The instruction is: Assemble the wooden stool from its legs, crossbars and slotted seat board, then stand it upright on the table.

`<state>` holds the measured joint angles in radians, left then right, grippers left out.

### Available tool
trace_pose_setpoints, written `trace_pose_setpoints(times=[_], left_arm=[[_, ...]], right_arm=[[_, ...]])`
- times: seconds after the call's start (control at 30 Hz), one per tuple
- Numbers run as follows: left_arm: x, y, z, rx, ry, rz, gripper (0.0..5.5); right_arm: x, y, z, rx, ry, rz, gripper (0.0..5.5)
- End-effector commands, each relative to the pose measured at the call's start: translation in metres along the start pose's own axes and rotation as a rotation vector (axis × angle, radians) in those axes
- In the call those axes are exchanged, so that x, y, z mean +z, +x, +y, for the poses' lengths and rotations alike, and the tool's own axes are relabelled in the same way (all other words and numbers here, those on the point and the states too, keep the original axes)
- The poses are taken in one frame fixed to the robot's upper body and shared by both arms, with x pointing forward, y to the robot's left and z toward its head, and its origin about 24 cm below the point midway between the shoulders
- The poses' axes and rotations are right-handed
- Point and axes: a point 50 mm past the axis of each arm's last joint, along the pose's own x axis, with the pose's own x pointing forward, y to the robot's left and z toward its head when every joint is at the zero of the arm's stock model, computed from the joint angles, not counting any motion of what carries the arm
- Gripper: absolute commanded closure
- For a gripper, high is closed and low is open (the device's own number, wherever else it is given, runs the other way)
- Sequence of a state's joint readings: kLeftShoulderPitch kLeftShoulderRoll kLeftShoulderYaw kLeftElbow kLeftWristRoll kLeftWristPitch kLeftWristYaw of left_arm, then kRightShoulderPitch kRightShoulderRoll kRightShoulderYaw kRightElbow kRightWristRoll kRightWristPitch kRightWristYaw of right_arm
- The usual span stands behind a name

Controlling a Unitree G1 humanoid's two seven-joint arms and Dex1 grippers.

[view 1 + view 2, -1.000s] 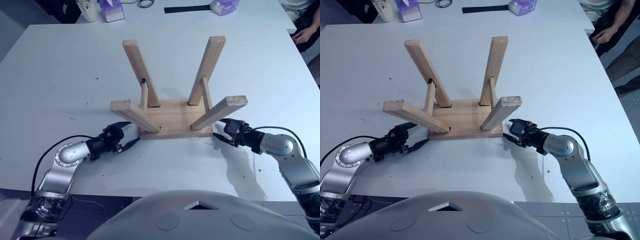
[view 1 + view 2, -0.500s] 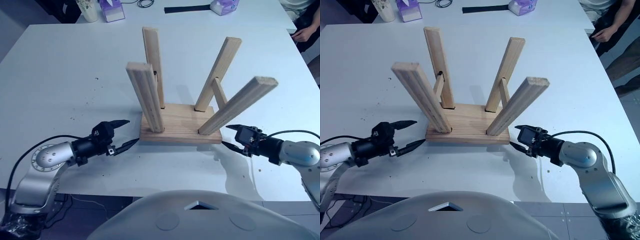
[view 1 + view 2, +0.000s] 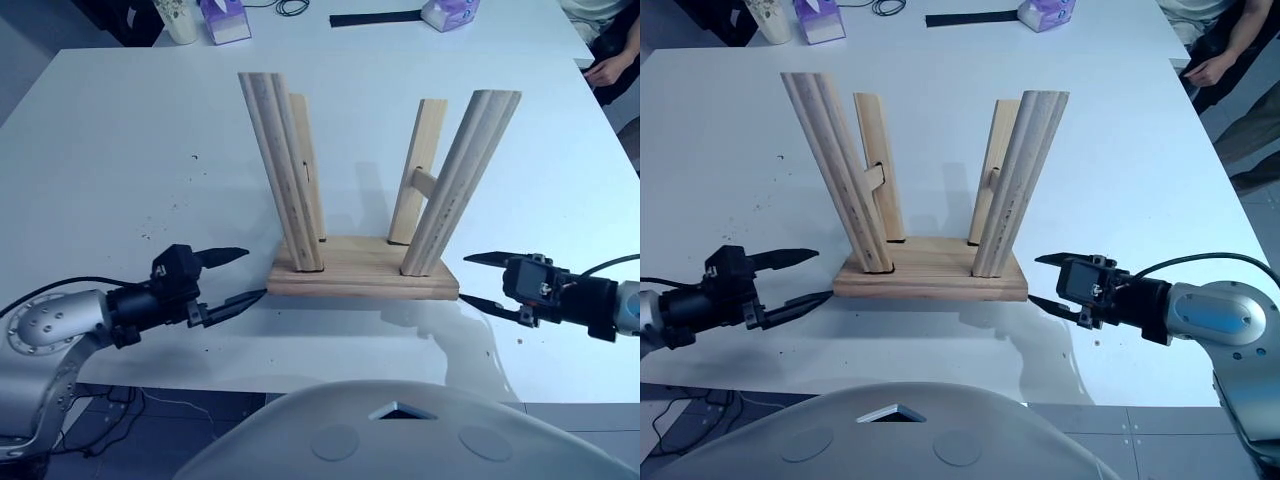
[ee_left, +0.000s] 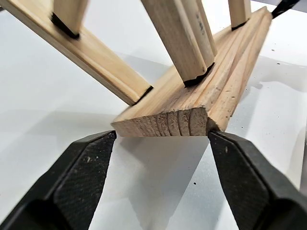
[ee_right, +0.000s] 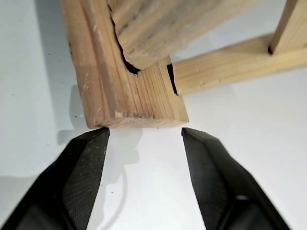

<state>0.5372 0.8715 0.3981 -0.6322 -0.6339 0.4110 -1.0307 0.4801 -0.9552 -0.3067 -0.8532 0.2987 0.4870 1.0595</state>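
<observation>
The wooden stool (image 3: 360,280) is held upside down above the white table (image 3: 120,150) between my grippers, seat board tilted and its legs (image 3: 280,170) pointing up, with crossbars (image 3: 425,183) between them. My left gripper (image 3: 255,273) is open at the board's left end, one finger (image 4: 81,177) on each side of the end grain (image 4: 168,122), fingertips touching it. At the board's right end my right gripper (image 3: 465,278) is open too, its fingers (image 5: 81,172) apart in front of the board's corner (image 5: 124,96).
At the table's far edge stand a cup (image 3: 177,20), a purple tissue box (image 3: 224,20), a black strip (image 3: 375,18) and another tissue box (image 3: 448,13). A person's hand (image 3: 607,68) rests at the far right. Bare table lies left and right of the stool.
The stool has swung from seat flat on the table to raised and tilted, legs leaning away from me. Both grippers have risen with the board's ends, staying open.
</observation>
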Motion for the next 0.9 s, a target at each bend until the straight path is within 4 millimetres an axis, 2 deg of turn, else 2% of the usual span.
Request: trace_pose_setpoints(times=[0.03,0.3,0.5,0.67,0.8,0.9], left_arm=[[0.017,0.0,-0.009,-0.133,0.004,-0.06,1.93],[0.017,-0.004,-0.005,-0.156,-0.002,-0.038,1.93],[0.016,-0.003,0.001,-0.181,-0.013,-0.017,1.93],[0.019,-0.008,0.017,-0.18,-0.026,-0.01,1.93],[0.024,-0.013,0.032,-0.158,-0.04,-0.038,1.93],[0.014,-0.019,0.041,-0.125,-0.03,0.015,1.93]], right_arm=[[0.021,-0.004,0.005,0.098,-0.028,-0.11,2.72],[0.023,-0.013,-0.002,0.138,-0.052,-0.098,2.72],[0.006,-0.009,-0.009,0.127,-0.033,-0.044,2.72],[0.003,-0.014,-0.022,0.102,0.002,-0.067,2.72],[0.01,-0.019,-0.035,0.08,0.029,-0.132,2.72],[0.003,-0.02,-0.044,0.049,0.037,-0.106,2.72]])
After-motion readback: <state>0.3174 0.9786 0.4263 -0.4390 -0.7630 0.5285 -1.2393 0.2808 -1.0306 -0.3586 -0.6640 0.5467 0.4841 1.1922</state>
